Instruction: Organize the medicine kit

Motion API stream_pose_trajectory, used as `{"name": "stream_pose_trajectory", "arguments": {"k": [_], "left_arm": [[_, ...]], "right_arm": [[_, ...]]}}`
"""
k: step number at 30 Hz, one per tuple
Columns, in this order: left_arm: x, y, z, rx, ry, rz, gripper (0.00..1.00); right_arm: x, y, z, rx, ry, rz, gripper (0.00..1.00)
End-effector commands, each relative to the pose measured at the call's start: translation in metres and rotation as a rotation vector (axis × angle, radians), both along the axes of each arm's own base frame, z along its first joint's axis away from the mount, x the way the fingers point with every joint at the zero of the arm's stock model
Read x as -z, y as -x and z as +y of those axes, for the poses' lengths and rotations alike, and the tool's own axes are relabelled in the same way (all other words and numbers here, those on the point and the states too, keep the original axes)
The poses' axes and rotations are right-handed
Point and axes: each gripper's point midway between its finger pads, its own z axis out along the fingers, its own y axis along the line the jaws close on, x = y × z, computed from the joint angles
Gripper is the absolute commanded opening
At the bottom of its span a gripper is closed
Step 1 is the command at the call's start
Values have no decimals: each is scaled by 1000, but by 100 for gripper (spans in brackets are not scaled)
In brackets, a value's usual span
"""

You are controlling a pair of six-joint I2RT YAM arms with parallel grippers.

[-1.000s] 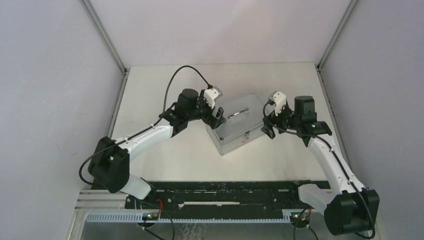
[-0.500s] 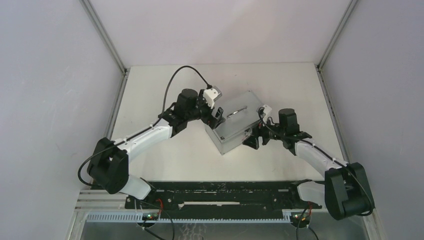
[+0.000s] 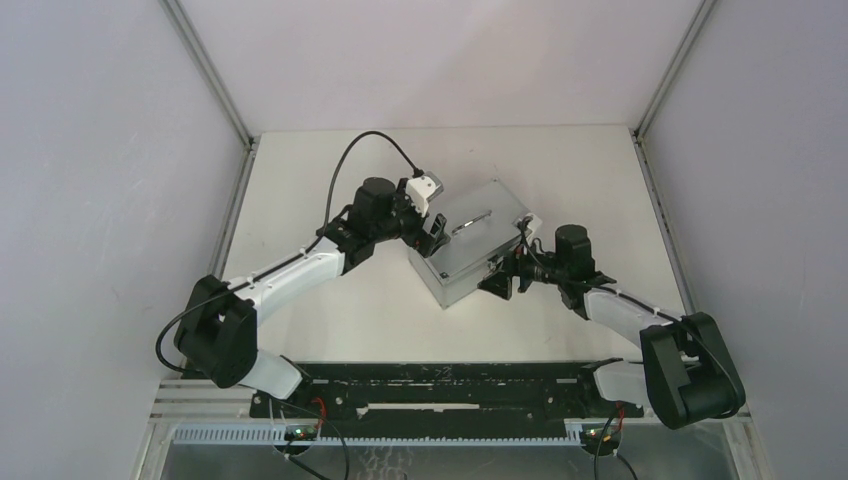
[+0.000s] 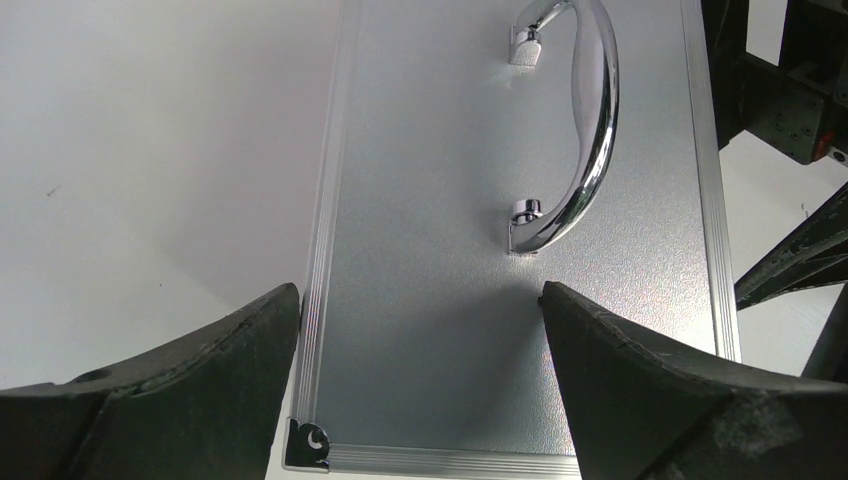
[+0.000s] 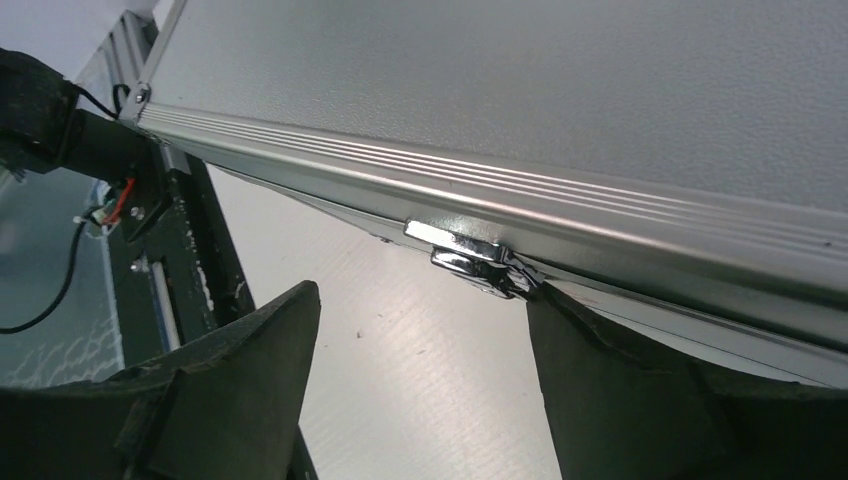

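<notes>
In the top view, the medicine kit [image 3: 470,243] sits near the middle of the surface [image 3: 330,320], skewed, lid down, latch side facing near right. The left pincer [image 3: 431,232] is at the kit's left end and the right pincer [image 3: 503,279] is low against the front wall. Room: bare surface all round the kit, side walls well apart from it. The arms are near each other across the box, so that is the tight spot, not the surface edges.

On the left wrist view, the pincer is spread wide, gripping nothing, over the lid's end. One finger is at the lid's long ribbed edge, the other over the lid panel. The handle [image 4: 588,120] stands up further along, untouched. Dark parts of the other arm show past the far rim. Judgement: this pincer looks placed to steady the box. Pressing down on the lid could bind the latch, so bracing the end is better.

On the right wrist view, the pincer is open, nothing held. The latch [image 5: 470,258] is just ahead between the fingers. It looks fastened, can't tell for sure. Likely step: undo the latch. Come in level, hook one fingertip under its free lip, flip outward, don't shove the box sideways. The lid rim is close above and the surface close below, so little vertical room.
</notes>
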Motion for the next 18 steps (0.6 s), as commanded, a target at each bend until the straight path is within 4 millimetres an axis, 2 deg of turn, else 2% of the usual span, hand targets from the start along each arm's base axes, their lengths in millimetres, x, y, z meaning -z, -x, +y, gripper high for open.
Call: {"name": "stream_pose_trajectory", "arguments": {"k": [1,9,18], "left_arm": [[-3,1,0,7,-5,-13,94],[-3,-1,1,-5,-9,-19,93],[-4,-2,2,-9,-11,-23,93]], "right_arm": [[-32,6,12,-89,-114,-54,74],[-44,15,0,-111,-145,-31,66],[-54,18,4,-133,-166,-44,64]]}}
